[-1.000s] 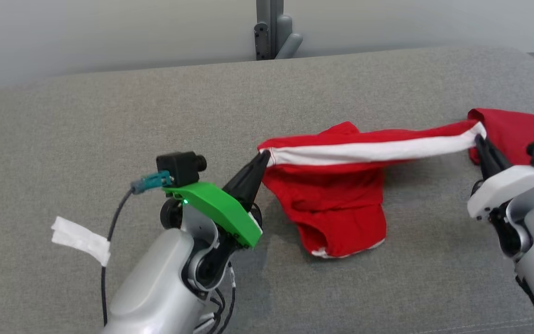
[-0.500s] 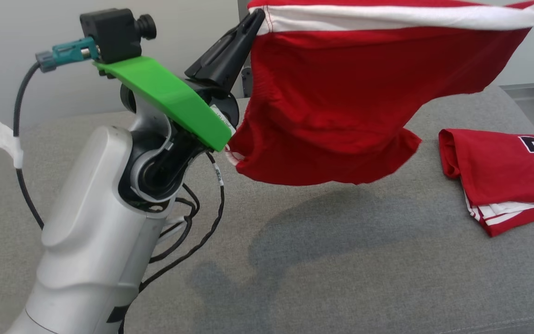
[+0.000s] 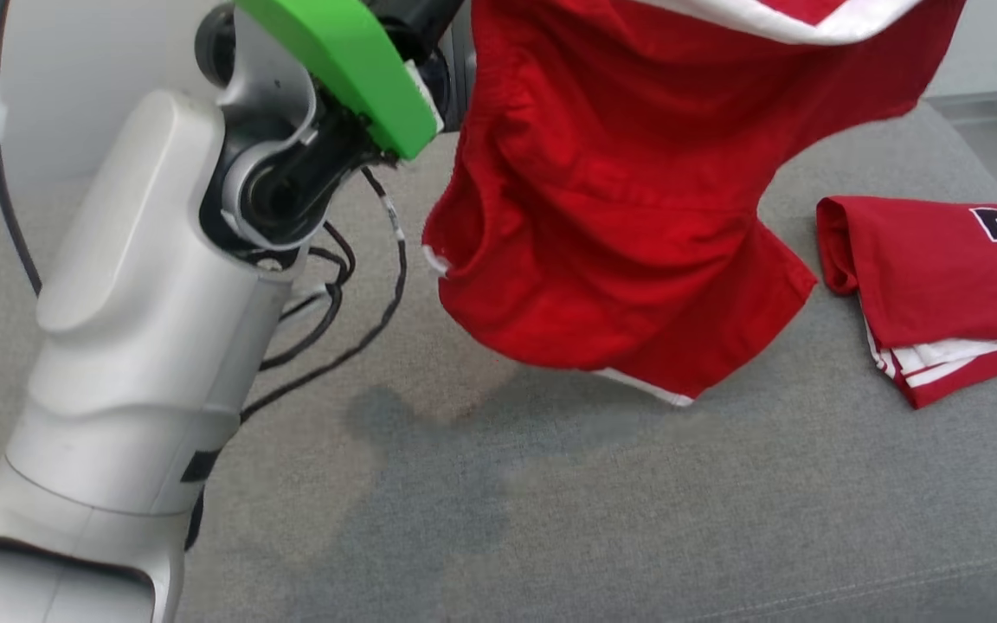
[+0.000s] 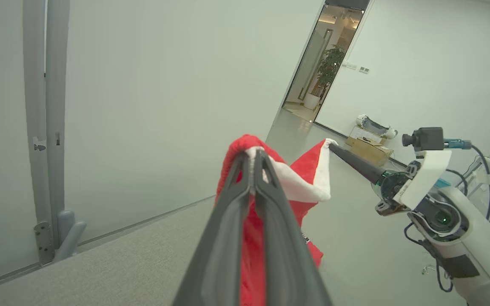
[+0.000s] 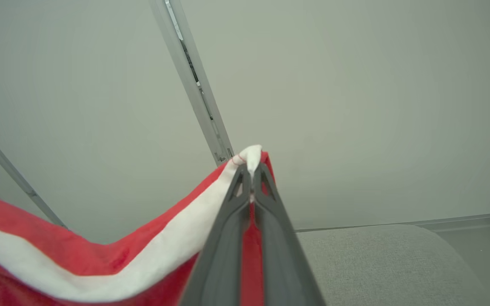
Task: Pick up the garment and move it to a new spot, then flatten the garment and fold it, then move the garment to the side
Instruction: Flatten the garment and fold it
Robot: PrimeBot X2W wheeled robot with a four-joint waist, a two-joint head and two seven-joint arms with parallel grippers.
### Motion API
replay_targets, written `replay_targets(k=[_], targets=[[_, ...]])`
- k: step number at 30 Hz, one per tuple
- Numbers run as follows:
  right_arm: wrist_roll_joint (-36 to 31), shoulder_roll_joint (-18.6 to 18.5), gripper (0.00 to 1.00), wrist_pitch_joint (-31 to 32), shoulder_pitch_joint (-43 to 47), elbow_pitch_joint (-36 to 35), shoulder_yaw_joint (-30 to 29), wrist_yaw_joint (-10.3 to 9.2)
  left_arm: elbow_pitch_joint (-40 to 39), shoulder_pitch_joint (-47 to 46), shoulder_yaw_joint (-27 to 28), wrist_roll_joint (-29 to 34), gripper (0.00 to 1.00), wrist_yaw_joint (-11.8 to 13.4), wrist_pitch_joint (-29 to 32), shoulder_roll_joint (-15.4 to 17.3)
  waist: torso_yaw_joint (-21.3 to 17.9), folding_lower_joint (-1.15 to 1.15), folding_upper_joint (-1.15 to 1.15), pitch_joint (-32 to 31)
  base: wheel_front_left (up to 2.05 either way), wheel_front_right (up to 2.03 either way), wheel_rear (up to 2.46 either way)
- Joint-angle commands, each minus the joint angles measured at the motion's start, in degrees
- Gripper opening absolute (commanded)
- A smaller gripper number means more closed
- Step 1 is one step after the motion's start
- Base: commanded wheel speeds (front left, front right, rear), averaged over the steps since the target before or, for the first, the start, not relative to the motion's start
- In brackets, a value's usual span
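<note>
The garment [image 3: 620, 216] is red with a white band along its top hem, and it hangs in the air above the grey cushioned surface [image 3: 550, 519]. In the left wrist view my left gripper [image 4: 251, 155] is shut on one end of the white band. My right gripper [image 5: 251, 168] is shut on the other end, and its dark fingers also show in the left wrist view [image 4: 355, 163]. The band sags between the two grips. The garment's lower edge [image 3: 646, 385] hangs just above the surface. My left arm [image 3: 144, 285] rises at the left of the head view.
A folded red jersey [image 3: 940, 277] with dark numerals lies on the surface at the right. Behind the surface stand a pale wall and a grey post [image 4: 45, 127]. An open doorway [image 4: 321, 72] and boxes [image 4: 370, 146] lie beyond my right arm.
Both grippers have risen, lifting the garment off the surface until it hangs free between them. The head view has tilted too, so the folded jersey now shows more fully.
</note>
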Motion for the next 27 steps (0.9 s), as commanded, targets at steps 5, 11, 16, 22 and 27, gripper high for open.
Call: replay_targets(k=[5,11,16,22,27], targets=[[-4.12,5.77,0.00,-5.89,-12.53,5.82,2.16,0.00,9.17,-13.28,-0.80,7.81,0.00,-2.03,-8.66,1.28,-1.83,0.00,0.00,14.60,0.00,0.00,0.00],[-8.53,9.82,0.00,-19.64,-27.11,12.14,3.89,-0.01,14.83,-29.61,-7.61,15.03,0.00,-2.39,-25.19,4.41,-3.46,0.00,0.00,27.06,0.00,0.00,0.00],[-6.82,10.28,0.00,-25.10,-27.88,15.13,9.32,-0.01,15.60,-32.75,-19.21,13.32,0.00,-2.29,-34.30,9.23,-2.84,0.00,0.00,33.17,0.00,0.00,0.00],[-2.49,7.51,0.00,-26.58,-20.29,18.72,17.44,-0.01,13.68,-25.33,-31.42,4.82,0.00,-2.31,-36.13,11.82,-1.95,0.00,0.00,35.29,0.00,0.00,0.00],[1.58,3.45,0.00,-25.91,-14.24,19.20,23.55,-0.01,7.81,-17.33,-38.45,-1.67,0.00,-2.31,-36.42,14.69,-1.88,0.00,0.00,33.20,0.00,0.00,0.00]])
